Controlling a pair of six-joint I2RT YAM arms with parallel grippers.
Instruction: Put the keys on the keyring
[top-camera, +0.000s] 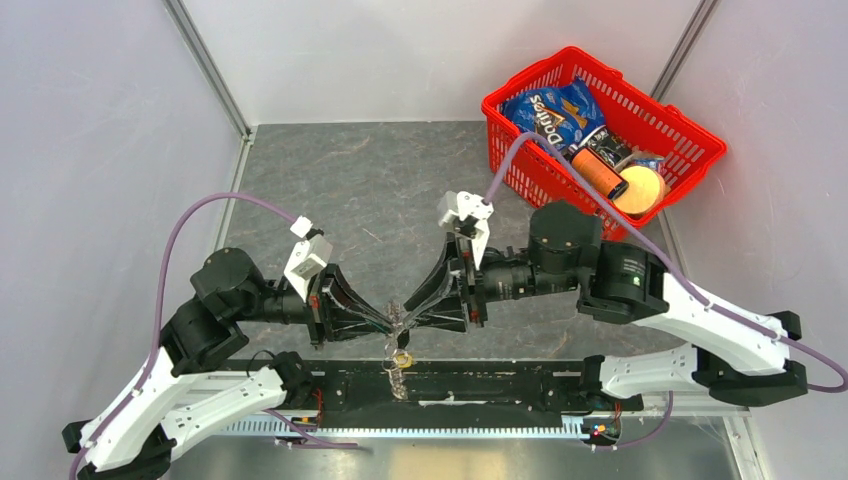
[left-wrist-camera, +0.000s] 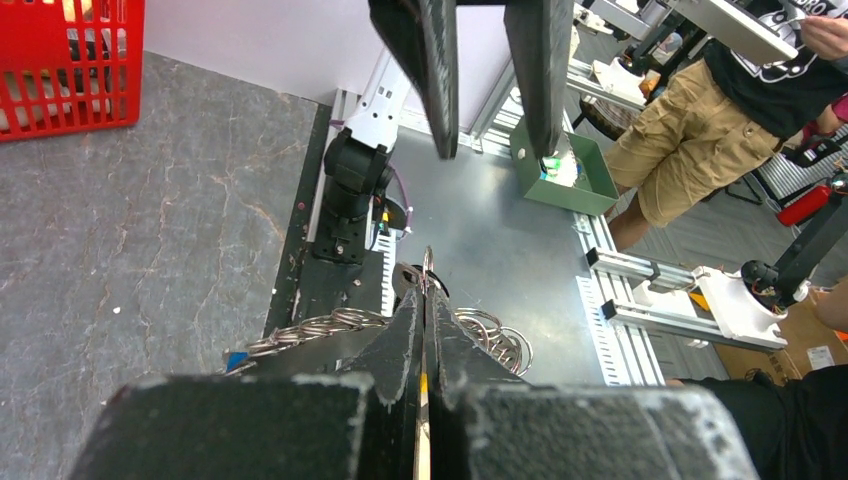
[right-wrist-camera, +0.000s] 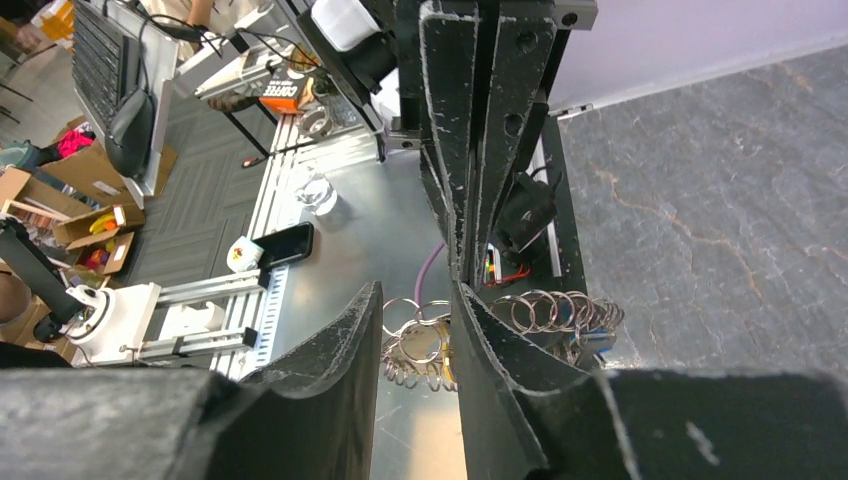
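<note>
The keyring (top-camera: 398, 378) is a string of linked silver rings that hangs below where my two grippers meet, above the arm bases. A yellow-gold key (top-camera: 402, 357) dangles on it. My left gripper (left-wrist-camera: 427, 290) is shut on one thin ring at its tips, and the rings (left-wrist-camera: 318, 326) trail off to both sides. A blue key (left-wrist-camera: 235, 360) shows at the chain's left end. My right gripper (right-wrist-camera: 418, 295) is open, its fingers above the ring cluster (right-wrist-camera: 420, 338) without touching it. The black key is not in view.
A red basket (top-camera: 690, 130) with a chip bag, an orange can and a yellow ball stands at the back right. The black base rail (top-camera: 480, 385) lies under the hanging rings. White walls close in both sides of the grey mat (top-camera: 370, 190).
</note>
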